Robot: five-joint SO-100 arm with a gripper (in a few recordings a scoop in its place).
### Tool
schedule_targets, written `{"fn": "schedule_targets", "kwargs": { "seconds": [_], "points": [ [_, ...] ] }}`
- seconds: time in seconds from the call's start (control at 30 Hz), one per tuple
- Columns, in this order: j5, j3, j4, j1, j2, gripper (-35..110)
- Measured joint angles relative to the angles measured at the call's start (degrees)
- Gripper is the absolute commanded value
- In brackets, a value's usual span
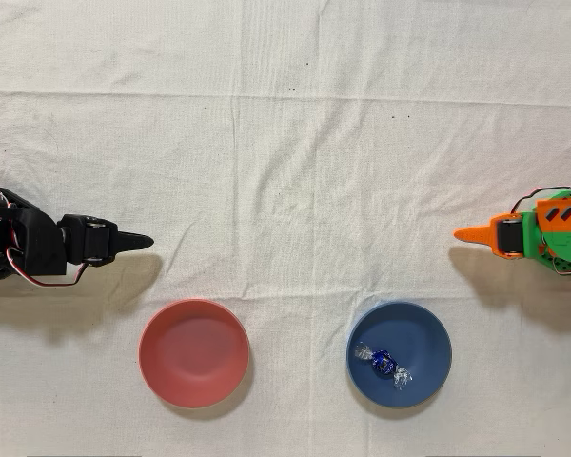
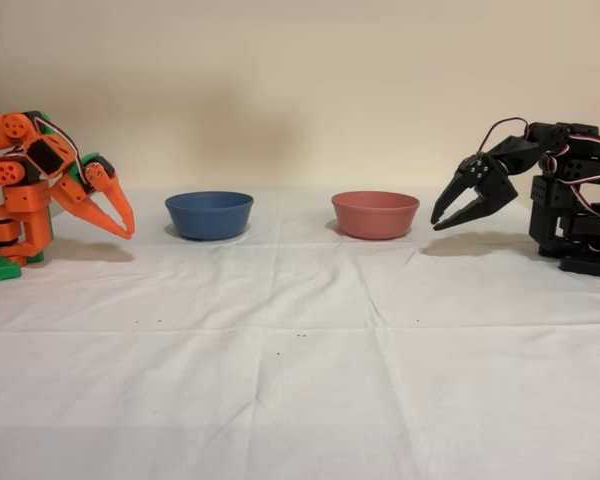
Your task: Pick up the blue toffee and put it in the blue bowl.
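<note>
A white, creased cloth [image 2: 300,380] covers the bench and fills the near ground of the fixed view, bare but for a few dark specks. Beyond it, two shallow bowls of the same size stand side by side and well apart: the blue bowl [image 2: 209,214] at left in the fixed view and a pinkish-red bowl [image 2: 375,214] at right. In the overhead view the order is reversed, with the blue bowl [image 1: 400,354] at right and the pinkish-red bowl [image 1: 193,352] at left.

The blue toffee [image 1: 383,363] lies inside the blue bowl, left of the bowl's centre in the overhead view, its dark foil catching the light and its clear twisted ends spread to either side. From the side, the bowl's wall hides the sweet.

The orange arm [image 2: 25,190] sits folded at the far left of the fixed view, beside the blue bowl but clear of it. Its end effector [image 2: 128,231] points down toward the cloth with the two orange fingers [image 2: 92,212] meeting at their tips, holding nothing. In the overhead view the end effector [image 1: 460,233] shows as a single orange point at the right edge, aimed toward the middle of the bench.

The idle black arm [image 2: 565,195] stands at the opposite end, near the pinkish-red bowl.
</note>
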Motion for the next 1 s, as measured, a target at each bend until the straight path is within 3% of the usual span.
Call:
{"fn": "schedule_targets", "kwargs": {
  "seconds": [1.0],
  "points": [
    [1.67, 1.58, -0.88, 2.55, 0.26, 0]
  ]
}}
